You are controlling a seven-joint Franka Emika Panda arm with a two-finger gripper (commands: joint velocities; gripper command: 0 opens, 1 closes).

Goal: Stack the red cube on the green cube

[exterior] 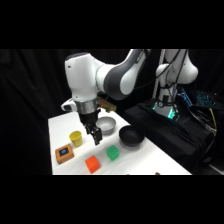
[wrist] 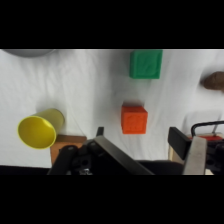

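Below the spread-fingered pincer (wrist: 135, 137), red cube (wrist: 134, 118) flat, square-on, beside green cube (wrist: 146, 64), apart.

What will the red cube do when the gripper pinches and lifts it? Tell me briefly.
The red cube looks like a rigid block with flat faces, so it should probably hold its shape and not roll. It sits flat on the table, clear of the green cube, so a nudge would likely slide it rather than tip it. Being small, it is probably light.
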